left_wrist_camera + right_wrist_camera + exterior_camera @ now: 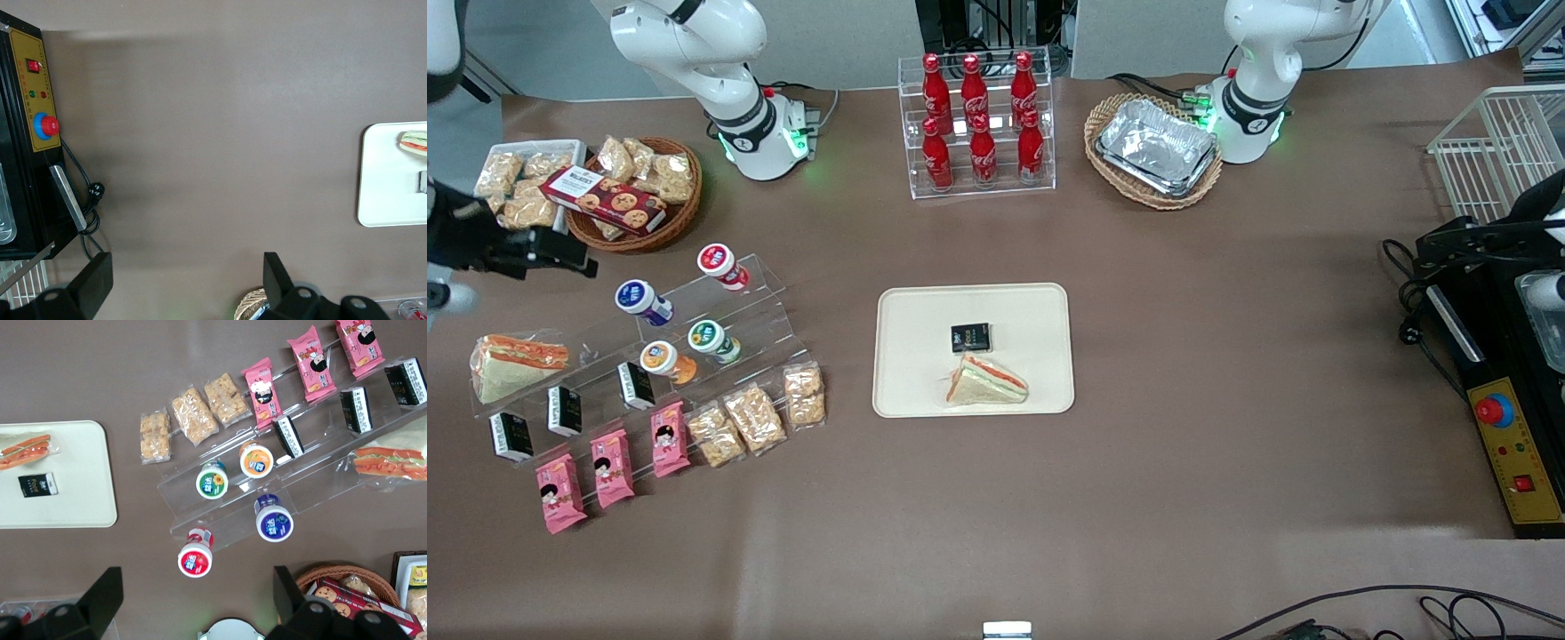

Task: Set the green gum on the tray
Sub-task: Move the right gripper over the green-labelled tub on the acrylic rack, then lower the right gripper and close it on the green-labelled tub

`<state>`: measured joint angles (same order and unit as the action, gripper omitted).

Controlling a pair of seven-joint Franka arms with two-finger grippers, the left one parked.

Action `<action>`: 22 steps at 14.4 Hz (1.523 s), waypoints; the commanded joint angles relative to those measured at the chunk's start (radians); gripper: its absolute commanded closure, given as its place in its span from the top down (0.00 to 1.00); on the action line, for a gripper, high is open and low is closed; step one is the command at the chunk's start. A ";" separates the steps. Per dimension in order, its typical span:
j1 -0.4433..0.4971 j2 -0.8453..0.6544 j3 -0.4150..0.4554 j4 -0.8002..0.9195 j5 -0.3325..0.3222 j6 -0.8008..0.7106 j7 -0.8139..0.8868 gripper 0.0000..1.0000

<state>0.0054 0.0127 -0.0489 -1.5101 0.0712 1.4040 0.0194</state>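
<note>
The green gum, a small white bottle with a dark-green lid, lies on a step of a clear acrylic rack, beside an orange-lidded bottle. The cream tray lies mid-table and holds a wrapped sandwich and a black packet. My gripper hangs open and empty, high over the working arm's end of the table. It is farther from the front camera than the gum, above the table near a red-lidded bottle.
A blue-lidded bottle also lies on the rack, with black packets, pink snack packs and cracker bags nearer the camera. A cookie basket, a cola rack and a basket of foil trays line the back.
</note>
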 commanded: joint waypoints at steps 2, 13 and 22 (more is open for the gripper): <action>0.004 -0.127 0.011 -0.213 -0.007 0.125 0.010 1.00; 0.031 -0.053 0.012 -0.525 -0.051 0.473 0.010 1.00; 0.047 0.013 0.011 -0.683 -0.051 0.727 0.010 1.00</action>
<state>0.0506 0.0061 -0.0362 -2.1779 0.0369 2.0872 0.0201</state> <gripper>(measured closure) 0.000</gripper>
